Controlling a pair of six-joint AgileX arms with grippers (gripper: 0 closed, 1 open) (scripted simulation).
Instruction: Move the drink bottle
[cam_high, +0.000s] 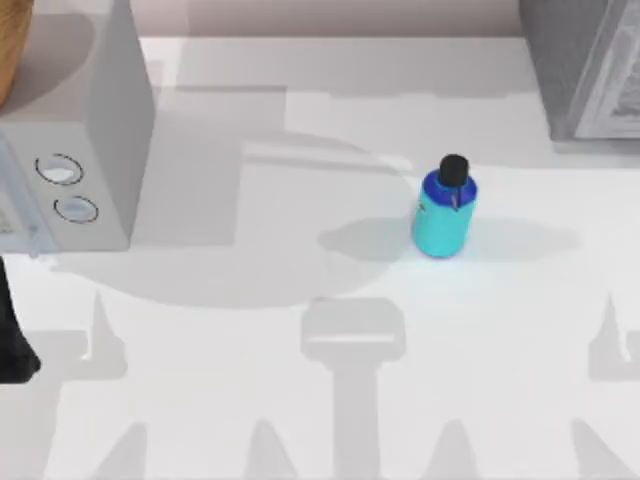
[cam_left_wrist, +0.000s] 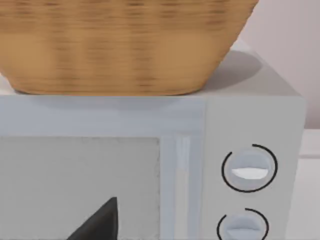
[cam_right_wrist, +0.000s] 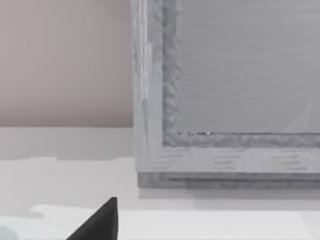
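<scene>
The bottle (cam_high: 444, 213) stood upright on the white table (cam_high: 300, 400), right of centre, nothing touching it. A grey microwave (cam_high: 90, 150) sat at the table's left with a wicker basket (cam_left_wrist: 120, 45) on top. My left wrist faced that microwave; I couldn't tell either gripper's opening.

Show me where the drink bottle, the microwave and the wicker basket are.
drink bottle (cam_high: 444, 222): top view, on its cyan body.
microwave (cam_left_wrist: 252, 112): left wrist view, on the front panel above the upper dial.
wicker basket (cam_left_wrist: 120, 45): left wrist view, on its woven side wall.
</scene>
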